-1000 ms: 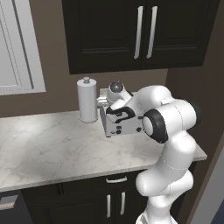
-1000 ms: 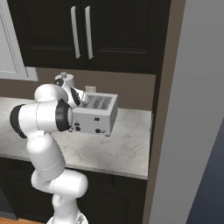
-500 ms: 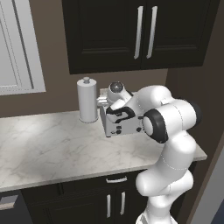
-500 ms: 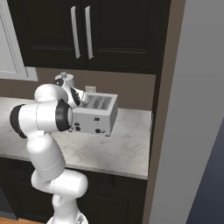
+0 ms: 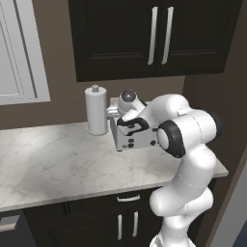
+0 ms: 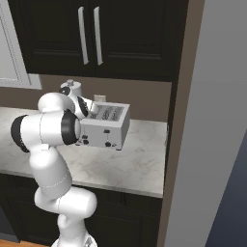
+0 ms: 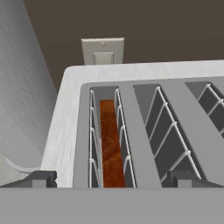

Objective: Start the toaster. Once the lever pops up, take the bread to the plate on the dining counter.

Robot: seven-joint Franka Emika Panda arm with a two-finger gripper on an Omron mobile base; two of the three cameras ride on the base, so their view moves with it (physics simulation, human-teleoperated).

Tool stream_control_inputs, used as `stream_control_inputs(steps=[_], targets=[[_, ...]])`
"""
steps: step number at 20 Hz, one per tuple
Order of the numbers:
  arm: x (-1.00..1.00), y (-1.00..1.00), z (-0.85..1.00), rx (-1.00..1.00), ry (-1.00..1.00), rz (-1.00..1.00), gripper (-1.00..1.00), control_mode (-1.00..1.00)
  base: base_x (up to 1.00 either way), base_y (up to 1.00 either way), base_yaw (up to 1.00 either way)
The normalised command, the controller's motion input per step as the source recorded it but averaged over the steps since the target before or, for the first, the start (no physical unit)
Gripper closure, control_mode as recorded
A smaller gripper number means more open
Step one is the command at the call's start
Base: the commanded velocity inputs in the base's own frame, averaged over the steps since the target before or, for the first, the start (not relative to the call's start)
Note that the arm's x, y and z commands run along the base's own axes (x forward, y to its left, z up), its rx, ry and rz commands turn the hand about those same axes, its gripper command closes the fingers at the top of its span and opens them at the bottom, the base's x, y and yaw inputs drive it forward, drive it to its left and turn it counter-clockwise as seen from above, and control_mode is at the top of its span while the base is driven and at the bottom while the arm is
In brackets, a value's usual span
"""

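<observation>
Dark fingertips [image 7: 38,179] of the pincer [image 7: 111,180] stand wide apart at the near edge of the hand view, with nothing between them. Just beyond and below them lies the toaster [image 7: 144,118], its slots open to the camera. Orange-brown bread [image 7: 111,148] sits upright in the leftmost slot, sunk between the wire guides, directly ahead of the pincer. Beside the toaster stands a white paper-towel roll [image 5: 96,110] on the marble table [image 5: 43,159]. Farther back, a wall outlet [image 7: 103,51] sits beneath dark cabinets [image 5: 154,36].
</observation>
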Motion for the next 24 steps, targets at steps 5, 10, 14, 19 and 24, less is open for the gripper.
stream_control_inputs(steps=[5, 10, 14, 19, 24], targets=[[0.0, 0.0, 0.0, 0.0, 0.0, 0.0, -1.0, -1.0, 0.0, 0.0, 0.0], [0.0, 0.0, 0.0, 0.0, 0.0, 0.0, -1.0, -1.0, 0.0, 0.0, 0.0], [0.0, 0.0, 0.0, 0.0, 0.0, 0.0, -1.0, -1.0, 0.0, 0.0, 0.0], [0.0, 0.0, 0.0, 0.0, 0.0, 0.0, -1.0, -1.0, 0.0, 0.0, 0.0], [0.0, 0.0, 0.0, 0.0, 0.0, 0.0, -1.0, -1.0, 0.0, 0.0, 0.0]])
